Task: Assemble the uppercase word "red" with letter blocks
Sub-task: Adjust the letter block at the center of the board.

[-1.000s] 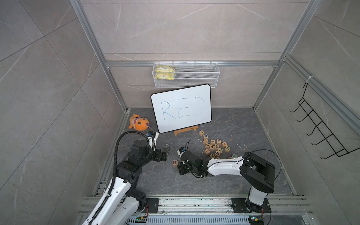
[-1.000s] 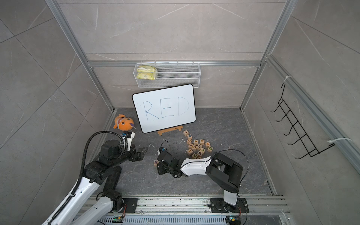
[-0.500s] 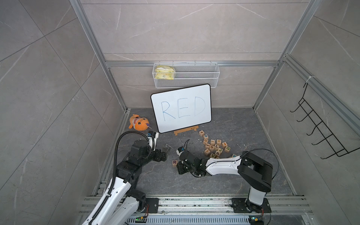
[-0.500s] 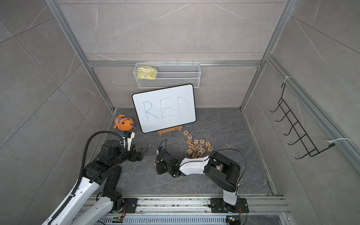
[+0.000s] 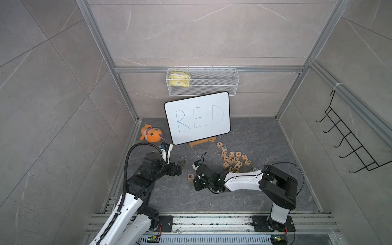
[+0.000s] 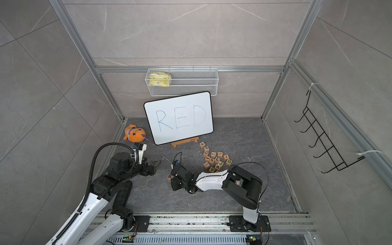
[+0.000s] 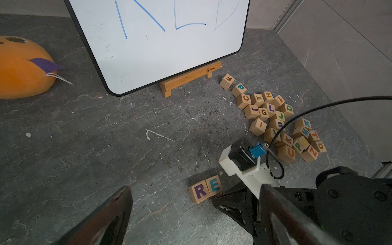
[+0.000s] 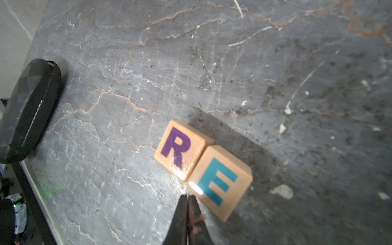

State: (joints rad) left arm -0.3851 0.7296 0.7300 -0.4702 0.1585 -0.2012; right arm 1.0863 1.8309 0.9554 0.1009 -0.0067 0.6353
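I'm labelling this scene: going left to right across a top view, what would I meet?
Plush → R block → loose blocks → wall hooks. The whiteboard overlaps several of these, so it is left out.

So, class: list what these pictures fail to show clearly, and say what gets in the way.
E block: mostly hidden in both top views by the right arm.
Whiteboard word: its top cut off by the left wrist view's edge.
Yellow packet in the wire basket: too small in both top views to identify.
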